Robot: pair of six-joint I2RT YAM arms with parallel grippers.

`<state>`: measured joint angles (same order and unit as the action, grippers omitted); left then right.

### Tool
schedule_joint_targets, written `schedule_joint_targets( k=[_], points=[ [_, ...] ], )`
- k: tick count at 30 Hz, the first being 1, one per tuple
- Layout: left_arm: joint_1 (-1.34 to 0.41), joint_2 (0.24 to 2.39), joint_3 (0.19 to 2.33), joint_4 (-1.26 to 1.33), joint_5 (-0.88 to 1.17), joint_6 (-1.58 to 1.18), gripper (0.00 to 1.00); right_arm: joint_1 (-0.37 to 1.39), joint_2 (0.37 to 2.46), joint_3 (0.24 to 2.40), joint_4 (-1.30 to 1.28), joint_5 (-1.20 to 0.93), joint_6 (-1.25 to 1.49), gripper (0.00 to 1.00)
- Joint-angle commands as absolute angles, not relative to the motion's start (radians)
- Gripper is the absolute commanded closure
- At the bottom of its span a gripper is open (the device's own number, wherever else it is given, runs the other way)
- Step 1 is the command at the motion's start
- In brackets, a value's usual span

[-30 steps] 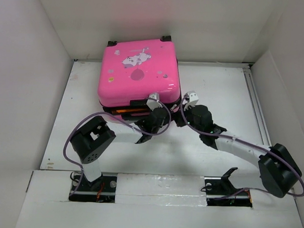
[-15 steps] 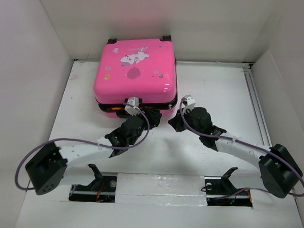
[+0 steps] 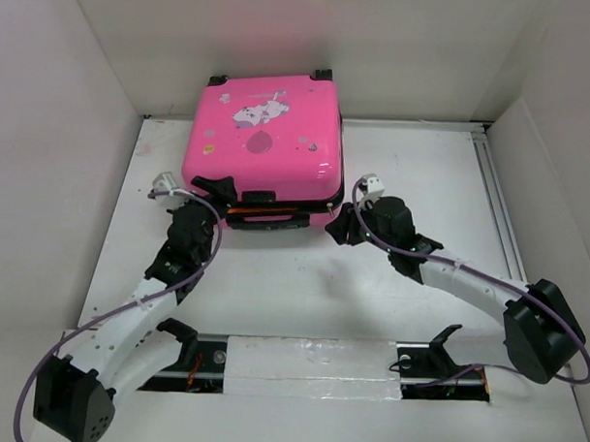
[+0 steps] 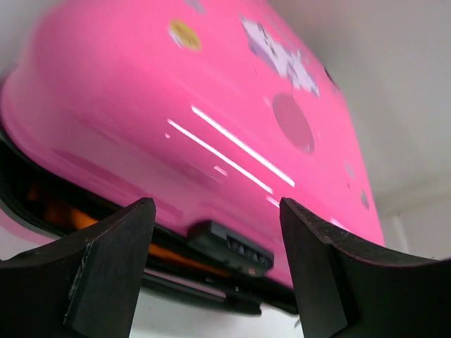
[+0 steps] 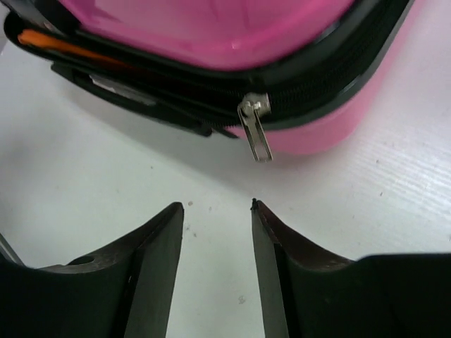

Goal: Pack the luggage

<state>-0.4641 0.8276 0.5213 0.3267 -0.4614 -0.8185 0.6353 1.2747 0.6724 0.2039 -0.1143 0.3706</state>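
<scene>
The luggage (image 3: 264,142) is a hot-pink hard-shell case with cartoon prints, lying flat at the back of the table. Its lid is down, leaving a narrow gap along the front where something orange (image 4: 53,211) shows. My left gripper (image 3: 217,188) is at the case's front left corner, open and holding nothing. In the left wrist view, that gripper (image 4: 215,208) frames the black latch block (image 4: 229,246). My right gripper (image 3: 339,229) is at the front right corner, open and empty. In the right wrist view, its tips (image 5: 215,205) sit just short of the dangling silver zipper pull (image 5: 257,135).
White walls close in the table (image 3: 303,279) at the left, back and right. A metal rail (image 3: 492,189) runs along the right side. Both arm bases sit on the raised strip (image 3: 309,362) at the near edge.
The lid is still down. My left arm swung from the case's front middle to its left corner and its gripper opened. My right gripper, shut before, has opened and stayed in about the same place.
</scene>
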Motion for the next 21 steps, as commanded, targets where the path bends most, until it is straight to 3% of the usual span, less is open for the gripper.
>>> schedule_joint_targets(
  k=[1, 3, 5, 7, 14, 21],
  points=[
    [-0.394, 0.822, 0.622, 0.353, -0.399, -0.848, 0.32, 0.629, 1.299, 0.761, 0.198, -0.069, 0.351, 0.50],
    [-0.394, 0.833, 0.661, 0.316, -0.505, -0.848, 0.27, 0.620, 1.314, 0.781, 0.189, -0.045, 0.339, 0.49],
    [-0.384, 0.844, 0.684, 0.203, -0.672, -0.940, 0.12, 0.620, 1.354, 0.834, 0.167, -0.054, 0.318, 0.48],
    [-0.335, 0.844, 0.698, 0.181, -0.712, -0.994, 0.08, 0.620, 1.377, 0.845, 0.158, -0.054, 0.318, 0.48],
    [0.020, 0.934, 0.618, 0.275, -0.388, -1.086, 0.05, 0.620, 1.416, 0.879, 0.149, -0.011, 0.308, 0.47],
    [0.075, 1.185, 0.762, 0.319, -0.189, -1.023, 0.05, 0.650, 1.462, 0.919, 0.149, 0.054, 0.308, 0.52]
  ],
)
